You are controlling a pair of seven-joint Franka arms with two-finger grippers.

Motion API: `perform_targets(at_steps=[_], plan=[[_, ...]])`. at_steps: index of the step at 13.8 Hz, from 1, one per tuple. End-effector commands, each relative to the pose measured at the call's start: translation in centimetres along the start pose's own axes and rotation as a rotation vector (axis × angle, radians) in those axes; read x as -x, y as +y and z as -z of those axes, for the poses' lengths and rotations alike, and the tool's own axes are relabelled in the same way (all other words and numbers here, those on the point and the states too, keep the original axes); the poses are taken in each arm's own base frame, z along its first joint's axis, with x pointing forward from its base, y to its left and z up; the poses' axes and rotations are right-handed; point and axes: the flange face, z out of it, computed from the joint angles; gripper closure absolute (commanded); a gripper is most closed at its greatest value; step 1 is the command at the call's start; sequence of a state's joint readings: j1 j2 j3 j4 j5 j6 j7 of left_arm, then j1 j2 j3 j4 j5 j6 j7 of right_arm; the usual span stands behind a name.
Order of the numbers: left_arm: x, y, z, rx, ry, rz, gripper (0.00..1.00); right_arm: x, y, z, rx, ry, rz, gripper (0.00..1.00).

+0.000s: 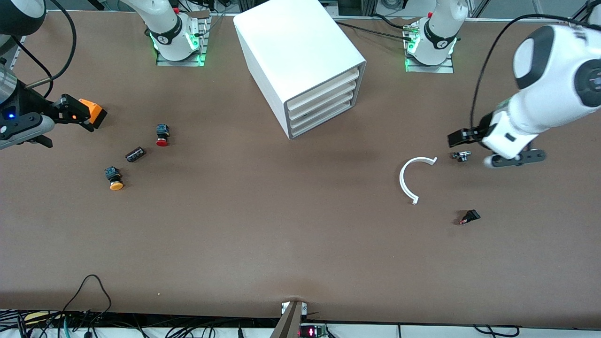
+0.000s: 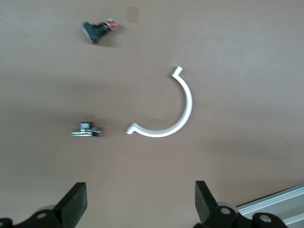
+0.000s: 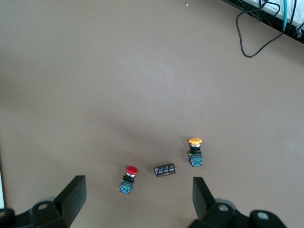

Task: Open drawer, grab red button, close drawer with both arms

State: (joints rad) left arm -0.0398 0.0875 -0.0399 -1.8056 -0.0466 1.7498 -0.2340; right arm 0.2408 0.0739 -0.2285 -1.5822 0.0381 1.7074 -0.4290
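The white cabinet [image 1: 300, 51] stands at the middle of the table near the robots' bases, its four alike drawers [image 1: 324, 105] all shut. The red-capped button [image 1: 162, 135] [image 3: 129, 179] lies on the table toward the right arm's end. My right gripper [image 1: 70, 126] [image 3: 138, 186] hovers open high over the table with nothing between its fingers; the button lies well below the jaws. My left gripper [image 1: 471, 150] [image 2: 140, 190] hangs open and empty over the table at the left arm's end, by a small metal part [image 1: 461, 155] [image 2: 87, 130].
An orange-capped button [image 1: 114, 179] [image 3: 194, 152] and a dark brown cylinder [image 1: 135, 154] [image 3: 165, 169] lie nearer the front camera than the red one. A white C-shaped strip [image 1: 413, 178] [image 2: 166, 109] and a small black part [image 1: 469, 217] [image 2: 97, 30] lie near the left gripper.
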Motion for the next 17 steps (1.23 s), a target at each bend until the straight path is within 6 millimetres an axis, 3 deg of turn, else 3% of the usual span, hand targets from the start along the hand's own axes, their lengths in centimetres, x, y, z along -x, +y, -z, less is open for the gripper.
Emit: perform_targets(at_steps=[1,9,12,17], plan=[[0.2,-1.8,3.6,-0.032,-0.003,-0.028,0.0,-0.2,0.3,0.6,0.001,0.006,0.003,0.01],[3.4,-5.9,11.5,-0.077,0.058,-0.05,0.0,-0.3,0.3,0.5,0.0,0.005,0.002,0.01],[4.0,-7.2,12.8,-0.074,0.082,-0.065,0.0,-0.3,0.3,0.5,0.0,0.005,0.002,0.01],[4.4,-7.6,14.3,-0.07,0.117,-0.09,0.0,-0.3,0.3,0.5,-0.001,0.003,0.002,0.01]])
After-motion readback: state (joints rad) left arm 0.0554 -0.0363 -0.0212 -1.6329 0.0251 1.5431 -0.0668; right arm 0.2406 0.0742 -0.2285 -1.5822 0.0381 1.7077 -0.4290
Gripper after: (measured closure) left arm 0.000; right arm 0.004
